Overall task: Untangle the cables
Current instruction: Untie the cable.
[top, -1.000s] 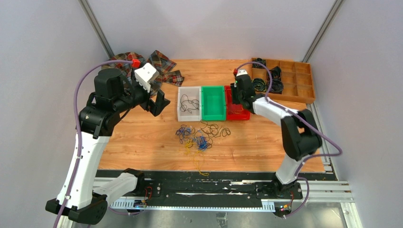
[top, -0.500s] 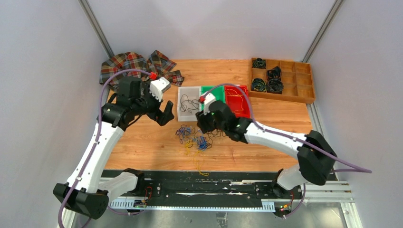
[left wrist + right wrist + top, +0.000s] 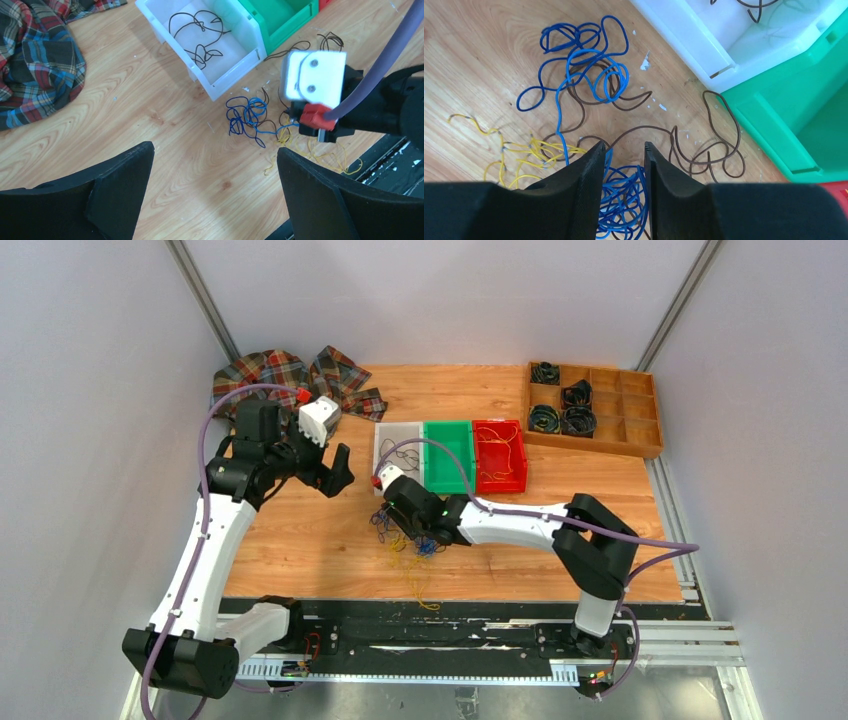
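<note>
Cables (image 3: 596, 82), hair-thin floppy wires in blue, yellow and dark brown-black, are lying in a loose tangle on the light wooden table (image 3: 300, 540). They're sitting just in front of the bins, and one yellow strand is trailing off toward the near edge.

The black right gripper (image 3: 623, 146) is hovering right over the dense blue clump. Its jaws are standing only a narrow gap apart and aren't pinching anything I can see.

My guess is this stuff is weighing next to nothing and snagging on itself constantly, plus it's slick and tiny to pinch. I'd be going for a free end or an outer loop, like that blue one sticking out on its own, not the knotted middle. Yanking the clump is probably dragging the yellow along too.

Behind the tangle, the white plastic bin (image 3: 235, 77) is holding a dark strand. Next to it the green plastic bin (image 3: 445, 475) is looking bare, and the red plastic bin (image 3: 498, 486) is holding yellow ones.

The black left gripper (image 3: 215, 150) is hanging over the table to the left, jaws spread wide and carrying nothing.

Farthest back, a plaid cloth (image 3: 285, 375) is sitting crumpled in one corner. In the other, a wooden divided tray (image 3: 600, 447) is holding thick black coiled cords (image 3: 562, 405).

I'm not spotting any brands, labels or readable writing anywhere.
</note>
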Robot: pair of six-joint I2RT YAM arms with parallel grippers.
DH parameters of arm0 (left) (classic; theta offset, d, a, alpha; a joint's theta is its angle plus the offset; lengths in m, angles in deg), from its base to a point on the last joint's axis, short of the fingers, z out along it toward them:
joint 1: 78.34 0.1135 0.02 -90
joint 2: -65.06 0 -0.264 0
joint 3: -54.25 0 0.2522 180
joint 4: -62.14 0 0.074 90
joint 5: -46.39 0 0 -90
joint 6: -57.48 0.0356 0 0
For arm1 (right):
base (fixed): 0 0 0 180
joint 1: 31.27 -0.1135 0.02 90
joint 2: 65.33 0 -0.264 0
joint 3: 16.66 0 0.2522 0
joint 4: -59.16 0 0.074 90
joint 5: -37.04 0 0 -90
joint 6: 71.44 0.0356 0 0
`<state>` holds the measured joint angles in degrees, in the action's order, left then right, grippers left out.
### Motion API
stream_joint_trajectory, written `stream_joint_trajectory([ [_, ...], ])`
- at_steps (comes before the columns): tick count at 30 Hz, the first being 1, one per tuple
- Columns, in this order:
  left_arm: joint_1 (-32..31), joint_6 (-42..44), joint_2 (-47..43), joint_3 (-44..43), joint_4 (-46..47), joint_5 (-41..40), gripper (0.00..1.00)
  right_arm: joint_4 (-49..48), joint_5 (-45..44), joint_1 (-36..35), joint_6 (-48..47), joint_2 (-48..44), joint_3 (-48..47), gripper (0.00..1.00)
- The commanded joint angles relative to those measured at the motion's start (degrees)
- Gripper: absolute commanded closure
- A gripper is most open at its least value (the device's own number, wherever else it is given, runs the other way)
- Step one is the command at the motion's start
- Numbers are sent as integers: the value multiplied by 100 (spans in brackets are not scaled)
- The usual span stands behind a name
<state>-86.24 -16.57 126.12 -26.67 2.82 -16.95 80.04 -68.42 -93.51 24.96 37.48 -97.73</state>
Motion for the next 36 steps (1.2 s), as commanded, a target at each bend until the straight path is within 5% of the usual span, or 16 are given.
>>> stream_joint_trajectory([
  [1,43,76,-69,-61,145,224,2,367,-751,-232,-313,-24,-245,64],
  [9,120,50,28,143,365,231,2,85,-124,-111,-331,-49,-279,52],
  [16,507,117,240,530,561,263,2,-457,704,190,-340,325,-422,54],
  [24,697,124,282,952,777,434,2,-605,1362,453,-58,835,-562,68],
  [30,693,114,478,1393,1068,810,0,-1364,2165,807,437,516,112,98],
  [36,647,380,1026,1617,1219,1047,6,-2874,3247,1163,999,-69,1337,99],
])
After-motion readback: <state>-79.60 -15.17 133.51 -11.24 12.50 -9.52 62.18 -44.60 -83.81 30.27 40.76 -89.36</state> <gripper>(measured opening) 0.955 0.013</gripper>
